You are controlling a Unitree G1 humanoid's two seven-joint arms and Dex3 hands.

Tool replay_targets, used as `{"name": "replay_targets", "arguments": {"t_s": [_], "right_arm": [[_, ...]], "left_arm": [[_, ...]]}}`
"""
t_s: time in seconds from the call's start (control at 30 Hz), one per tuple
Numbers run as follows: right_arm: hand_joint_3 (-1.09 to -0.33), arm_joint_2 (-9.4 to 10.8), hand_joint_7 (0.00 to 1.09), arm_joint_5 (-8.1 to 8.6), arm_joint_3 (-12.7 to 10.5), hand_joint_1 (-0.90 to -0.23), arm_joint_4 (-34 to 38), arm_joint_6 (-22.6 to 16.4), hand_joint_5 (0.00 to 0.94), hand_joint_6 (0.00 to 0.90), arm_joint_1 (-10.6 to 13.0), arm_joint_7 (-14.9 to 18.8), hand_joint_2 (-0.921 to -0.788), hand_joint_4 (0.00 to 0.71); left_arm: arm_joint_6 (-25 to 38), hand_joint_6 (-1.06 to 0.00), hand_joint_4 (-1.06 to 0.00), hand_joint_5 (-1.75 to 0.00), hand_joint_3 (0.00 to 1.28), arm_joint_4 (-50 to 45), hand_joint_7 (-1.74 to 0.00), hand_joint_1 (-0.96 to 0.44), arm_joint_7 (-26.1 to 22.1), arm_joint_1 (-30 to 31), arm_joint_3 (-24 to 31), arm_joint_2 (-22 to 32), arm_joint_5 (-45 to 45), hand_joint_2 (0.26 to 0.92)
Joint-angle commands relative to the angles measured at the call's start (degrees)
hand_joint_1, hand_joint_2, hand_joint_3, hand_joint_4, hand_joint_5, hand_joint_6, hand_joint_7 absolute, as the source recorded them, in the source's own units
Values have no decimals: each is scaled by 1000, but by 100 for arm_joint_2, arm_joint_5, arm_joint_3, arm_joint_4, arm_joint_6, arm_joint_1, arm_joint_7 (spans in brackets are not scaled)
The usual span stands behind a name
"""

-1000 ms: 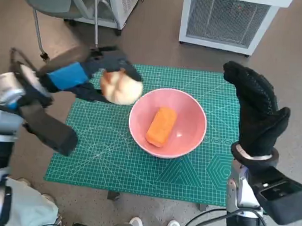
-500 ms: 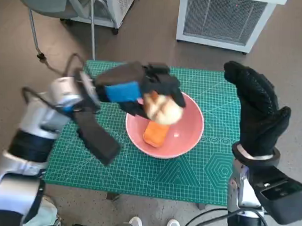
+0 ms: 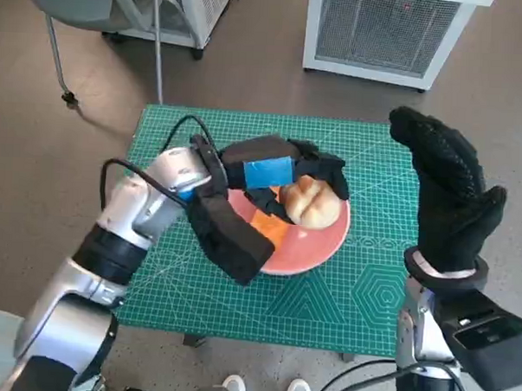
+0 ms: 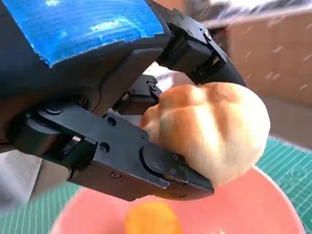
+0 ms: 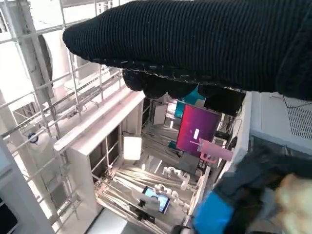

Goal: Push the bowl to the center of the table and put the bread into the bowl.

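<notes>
Left hand [image 3: 275, 174]: reaches in from the desk's left edge and grips the bread [image 3: 310, 203], a round pale roll, between its black fingers [image 4: 161, 168]. In the left wrist view the roll sits well out toward the fingertips, so your hold looks shallow.

Bowl [image 3: 328, 242]: pink, near the middle of the green desk [image 3: 153, 277], about level between near and far edges. The push step looks done. An orange piece [image 3: 264, 226] already lies inside, partly under your hand.

Bread position: over the bowl, toward its right side, above the rim rather than the floor of the bowl. Whether it touches the rim I cannot tell.

Risks from here, as I judge them:
- Release now and the roll may land on the right rim and roll out toward the desk's right edge. Cause: it hangs off-centre.
- Lower too far and your fingers or forearm may press on the near-left rim and tip or slide the bowl off centre.
- The roll may land on the orange piece and bounce or lean against the wall.
- The shallow grip may let it slip early if you jerk.

Right hand [image 3: 447, 199]: gloved, raised upright over the desk's right edge, fingers extended, holding nothing, well apart from the bowl. Keep it clear; a sweep leftward could knock the bowl.
</notes>
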Motion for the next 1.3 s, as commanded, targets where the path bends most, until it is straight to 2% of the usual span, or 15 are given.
{"name": "replay_targets", "arguments": {"t_s": [0.03, 0.23, 0.3, 0.4, 0.53, 0.77, 1.0, 1.07, 1.13, 1.3], "right_arm": [[-757, -32, 677, 55, -29, -498, 17, 30, 22, -1, 146, 53, -921, 329], [-756, -31, 673, 48, -35, -499, 22, 33, 22, -1, 134, 35, -921, 328], [-756, -22, 673, 41, -32, -499, 28, 31, 22, -1, 125, 26, -921, 328], [-756, -5, 673, 13, -18, -498, 25, 35, 21, -1, 110, 5, -921, 327], [-758, -1, 672, 2, -19, -498, 57, 41, 21, -1, 70, -7, -921, 326], [-758, -10, 671, -16, -33, -497, 38, 103, 21, -1, 13, -44, -921, 326], [-758, -10, 670, -21, -36, -497, 30, 113, 20, -1, 9, -48, -921, 326], [-754, -27, 669, -16, -51, -500, 20, 183, 21, -1, -102, -71, -921, 327], [-748, -47, 668, -4, -65, -508, 8, 235, 21, -1, -192, -79, -921, 328], [-738, -92, 668, -4, -92, -520, -37, 306, 21, -1, -328, -77, -921, 328]], "left_arm": [[-26, -458, -353, -35, 127, -96, -236, -31, 121, 239, -67, 45, 0, 916], [-339, -414, -287, -4, 51, 143, -153, -284, 501, 338, -126, 114, 85, 892], [-350, -385, -260, -2, 40, 140, -131, -392, 486, 395, -71, 124, -13, 896], [-326, -355, -236, 0, 33, -14, -110, -481, 304, 534, 121, 184, -360, 905], [-288, -336, -224, 0, 26, -246, -96, -505, 18, 715, 446, 281, -1020, 913], [-55, -357, -251, -14, 21, -894, -98, -464, -521, 1068, 1245, 461, -2464, 917], [107, -377, -276, -16, 12, -1113, -97, -446, -691, 1161, 1371, 484, -2722, 917], [-35, -397, -308, -30, 15, -1192, -105, -440, -649, 1374, 2041, 376, -3775, 918], [-293, -414, -340, -42, 26, -1104, -112, -432, -572, 1507, 2487, 263, -4418, 920], [-770, -433, -387, -41, 122, -900, -104, -432, -495, 1646, 2921, -80, -5164, 921]]}}
